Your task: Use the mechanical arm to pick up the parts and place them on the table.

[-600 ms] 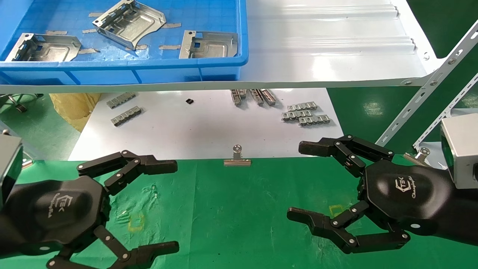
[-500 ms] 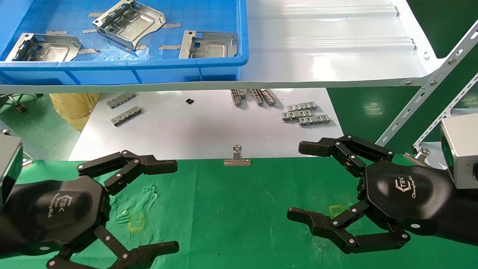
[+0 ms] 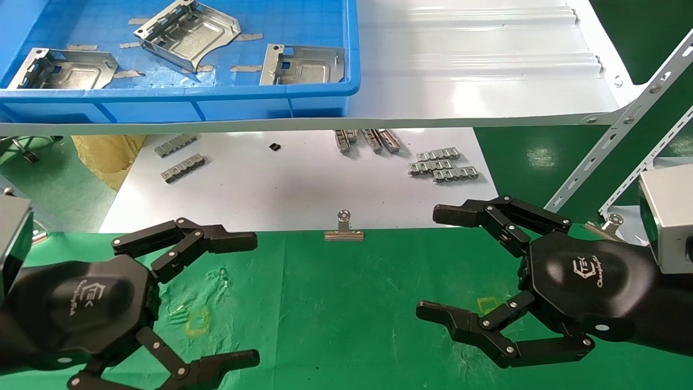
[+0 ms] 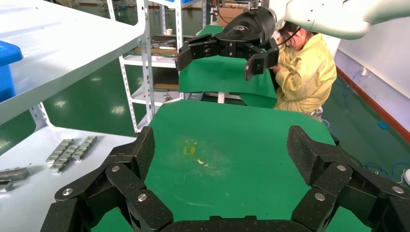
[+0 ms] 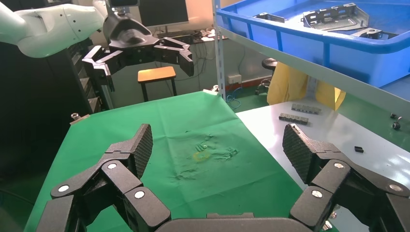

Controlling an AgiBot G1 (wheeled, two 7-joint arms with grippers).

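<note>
Three silvery sheet-metal parts lie in the blue crate [image 3: 325,97] on the upper shelf: one at the left [image 3: 62,69], one in the middle [image 3: 189,33] and one at the right [image 3: 303,65]. They also show in the right wrist view [image 5: 333,14]. My left gripper [image 3: 246,295] is open and empty above the green cloth table [image 3: 335,303] at the near left. My right gripper [image 3: 436,262] is open and empty above the cloth at the near right. Both hover in front of the crate. Each wrist view shows its own fingers [image 4: 140,152] [image 5: 140,145] spread over bare cloth.
A glossy white sheet [image 3: 281,189] beyond the cloth holds small grey chain-like strips [image 3: 441,165] and a silver binder clip [image 3: 344,227] at the cloth's edge. A white shelf [image 3: 487,81] overhangs it, with slotted white struts [image 3: 612,141] at the right. A person in yellow [image 4: 304,72] stands beyond the table.
</note>
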